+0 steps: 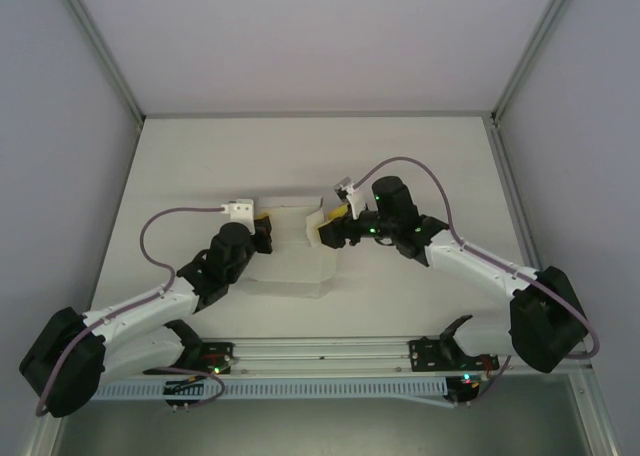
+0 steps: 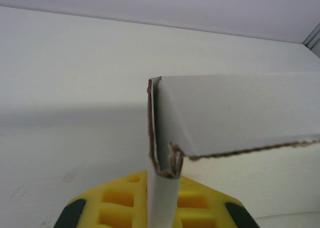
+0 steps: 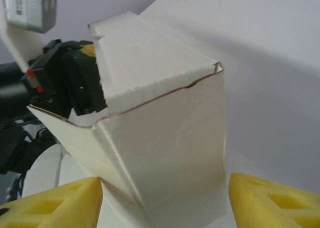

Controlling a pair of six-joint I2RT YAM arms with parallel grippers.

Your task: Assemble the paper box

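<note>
1. Thin white creased-card paper box [image 1: 295, 251]: raw brown edges, partly formed. The walls are raised and the top is not closed. It stands mid-worktop between the two hands, nearer the arm bases than the far edge.
2. Flat white worktop [image 1: 300, 146]: the box appears to rest on it. Judged reason: the surface takes the weight, so the hands need only steady and fold.
3. Left hand [image 2: 164, 180]: black body with ribbed yellow fingers [image 2: 115, 200], at the box's left side. It is clenched on one upright card wall [image 2: 162, 138], which runs edge-on between the fingers. Judged reason: it acts as an anchor, so the box neither slides nor collapses while the opposite side is worked.
4. Right hand [image 3: 166, 180]: its matching yellow fingers [image 3: 55, 205] are spread wide and straddle the box's right corner. A sliver of space shows between one finger and the card, so the hand is released and grips nothing. Judged reason: it is placed ready to press or tuck.
5. White card top flap [image 3: 150, 53]: ragged edge, leaning in over the opening and not lying flat. It is judged the next part to fold down. Risk: pushing on it could buckle the thin wall unless the left grip holds.
</note>
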